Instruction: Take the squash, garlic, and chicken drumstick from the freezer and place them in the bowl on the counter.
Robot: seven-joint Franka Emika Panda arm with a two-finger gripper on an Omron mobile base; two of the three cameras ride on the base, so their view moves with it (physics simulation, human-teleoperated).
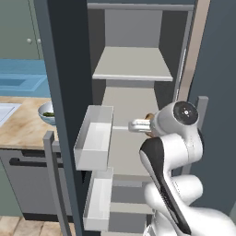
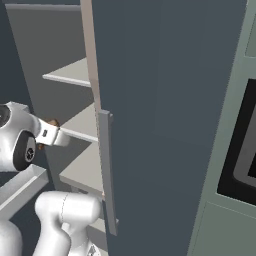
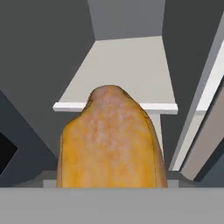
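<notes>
On the left, the bowl [image 1: 46,114] is seen standing on the counter [image 1: 23,126], close to the counter's right edge and just beside the open freezer [image 1: 69,69]. Something dark green is seen lying inside the bowl; it looks like the squash [image 1: 49,114], though it is too small to be told for certain. Further right, two white door bins [image 1: 94,137] are hung one above the other on the freezer door, and pale grey shelves [image 1: 133,64] are stacked inside the cabinet. The arm is stretched into the freezer at the level of a middle shelf. At its end, an orange-brown edge of the chicken drumstick [image 1: 149,117] is seen against the gripper [image 1: 146,123], near the shelf's front edge. In the hand view the chicken drumstick [image 3: 111,140] is shown very close, rising between the jaws, with a shelf behind it. The claw is taken to be closed around the drumstick, though the fingertips themselves are hidden by it.
</notes>
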